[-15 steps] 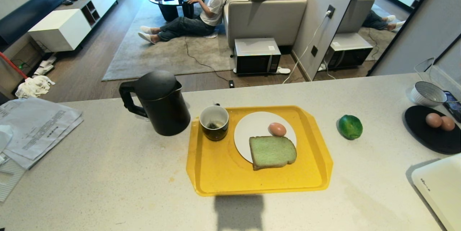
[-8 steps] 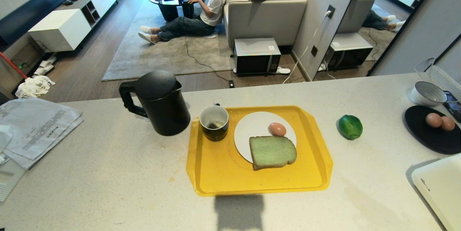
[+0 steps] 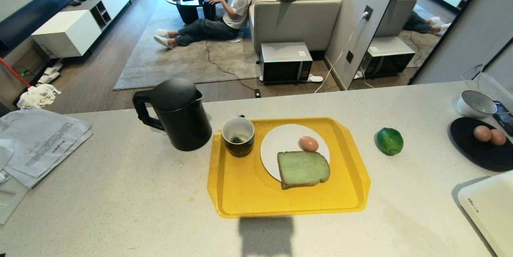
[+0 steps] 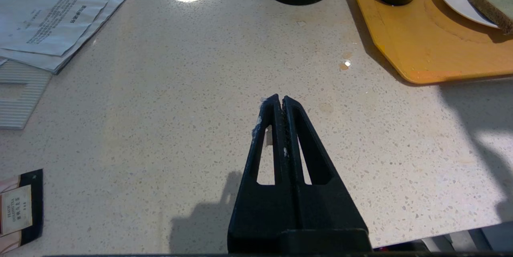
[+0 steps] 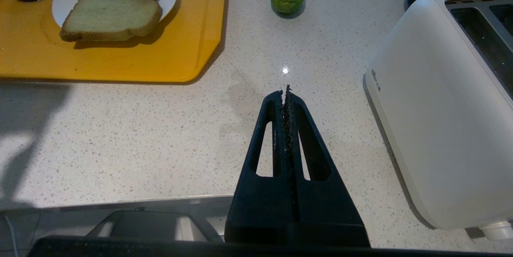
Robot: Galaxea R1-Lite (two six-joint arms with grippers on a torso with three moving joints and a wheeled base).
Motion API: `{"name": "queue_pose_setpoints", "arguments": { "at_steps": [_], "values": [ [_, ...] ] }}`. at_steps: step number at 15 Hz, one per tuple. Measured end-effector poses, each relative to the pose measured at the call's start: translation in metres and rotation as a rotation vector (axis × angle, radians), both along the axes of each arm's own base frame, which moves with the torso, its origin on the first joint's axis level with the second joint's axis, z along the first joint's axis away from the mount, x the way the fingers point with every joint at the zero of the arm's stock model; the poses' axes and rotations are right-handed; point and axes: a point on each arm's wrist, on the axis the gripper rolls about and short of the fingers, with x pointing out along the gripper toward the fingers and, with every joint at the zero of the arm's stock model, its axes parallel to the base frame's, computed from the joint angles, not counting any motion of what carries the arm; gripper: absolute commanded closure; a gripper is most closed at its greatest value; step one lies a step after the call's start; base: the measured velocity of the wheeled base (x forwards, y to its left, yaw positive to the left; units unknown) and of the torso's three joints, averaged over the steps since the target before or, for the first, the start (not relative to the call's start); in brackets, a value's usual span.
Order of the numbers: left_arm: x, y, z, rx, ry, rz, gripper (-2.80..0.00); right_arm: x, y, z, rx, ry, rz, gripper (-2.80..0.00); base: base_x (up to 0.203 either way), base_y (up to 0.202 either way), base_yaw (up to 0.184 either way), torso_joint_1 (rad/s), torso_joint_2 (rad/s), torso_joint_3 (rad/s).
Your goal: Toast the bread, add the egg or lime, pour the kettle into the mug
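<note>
On the surface [image 3: 120, 193] sits a yellow tray [image 3: 248, 193]: mug [image 3: 238, 136] at its 10 o'clock, white plate [image 3: 280, 138] bearing bread [image 3: 303, 168] and egg [image 3: 308, 143]. Kettle [image 3: 178, 114] stands at the tray's 9 o'clock, lime [image 3: 389, 141] at 3. Only the right wrist view shows toaster [image 5: 441, 100] slots. Left gripper [image 4: 279, 100] and right gripper [image 5: 286, 93] are closed, empty.
</note>
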Motion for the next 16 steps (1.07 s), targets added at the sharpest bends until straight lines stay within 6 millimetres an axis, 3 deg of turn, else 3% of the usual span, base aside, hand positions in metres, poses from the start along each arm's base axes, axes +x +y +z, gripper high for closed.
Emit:
{"name": "queue_pose_setpoints", "arguments": {
  "at_steps": [16],
  "values": [
    [0.0000, 0.0000, 0.0000, -0.001, 0.000, -0.001, 0.00, 0.0000, 0.0000, 0.0000, 0.000, 0.000, 0.000, 0.00, 0.000, 0.000, 0.000, 0.000, 0.00, 0.000]
  ]
}}
